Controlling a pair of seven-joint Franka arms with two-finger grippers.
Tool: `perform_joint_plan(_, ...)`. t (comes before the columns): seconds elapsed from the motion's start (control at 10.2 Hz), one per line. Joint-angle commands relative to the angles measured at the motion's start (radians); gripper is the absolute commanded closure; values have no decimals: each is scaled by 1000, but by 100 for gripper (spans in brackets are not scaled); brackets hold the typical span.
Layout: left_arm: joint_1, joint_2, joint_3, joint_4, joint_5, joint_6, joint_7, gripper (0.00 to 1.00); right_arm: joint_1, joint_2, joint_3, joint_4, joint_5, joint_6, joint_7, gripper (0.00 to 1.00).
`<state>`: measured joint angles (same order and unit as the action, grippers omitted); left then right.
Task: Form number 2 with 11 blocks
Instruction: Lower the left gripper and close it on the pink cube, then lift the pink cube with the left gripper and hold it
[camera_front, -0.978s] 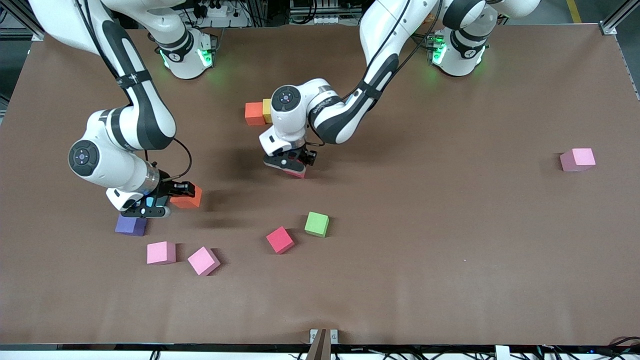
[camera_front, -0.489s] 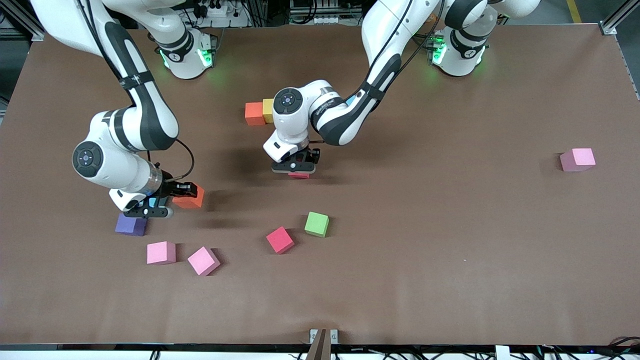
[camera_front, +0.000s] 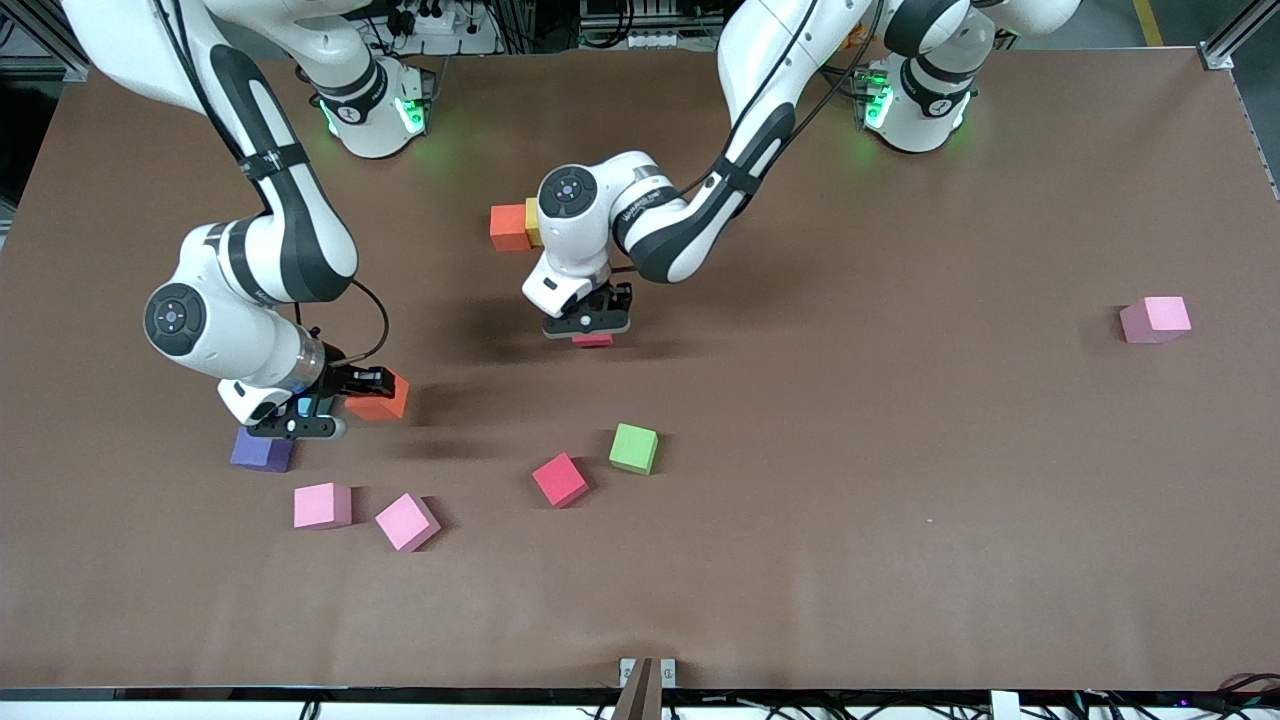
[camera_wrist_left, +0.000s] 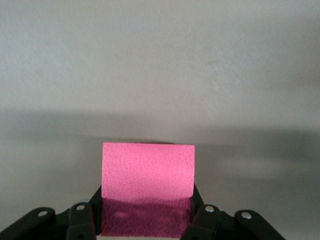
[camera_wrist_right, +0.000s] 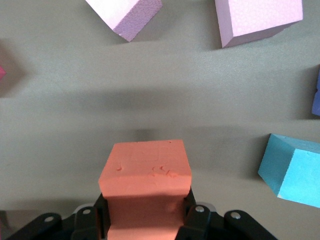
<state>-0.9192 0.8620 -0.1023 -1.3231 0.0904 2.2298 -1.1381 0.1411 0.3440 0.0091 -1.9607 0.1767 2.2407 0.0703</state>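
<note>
My left gripper (camera_front: 590, 328) is shut on a red block (camera_front: 593, 340), held just over the table's middle. The left wrist view shows that block (camera_wrist_left: 148, 172) pinched between the fingers of that gripper (camera_wrist_left: 147, 212). An orange block (camera_front: 508, 227) and a yellow block (camera_front: 533, 220) touch side by side, farther from the camera. My right gripper (camera_front: 358, 384) is shut on a second orange block (camera_front: 382, 400), which fills the gap in my right gripper (camera_wrist_right: 145, 212) as a salmon cube (camera_wrist_right: 145, 165). No number 2 shows.
A purple block (camera_front: 262, 450) and a light blue block (camera_wrist_right: 295, 170) lie by the right gripper. Two pink blocks (camera_front: 322, 505) (camera_front: 407, 521), a red block (camera_front: 560, 480) and a green block (camera_front: 634, 448) lie nearer the camera. A pale pink block (camera_front: 1155, 319) sits toward the left arm's end.
The left gripper has carried the red block a little toward the orange and yellow pair and turned its wrist. The right arm has barely shifted.
</note>
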Motion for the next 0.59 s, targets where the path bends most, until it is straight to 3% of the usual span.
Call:
perform_joint_plan(0.0,-19,-20,-11,-8,-6,-9,-25,100,2,15,3,25,4,-7,9,100)
perform_joint_plan(0.49,-49,-17,-7,-13,17,17,-31,100,11,26,3,34,6,-6,13,100)
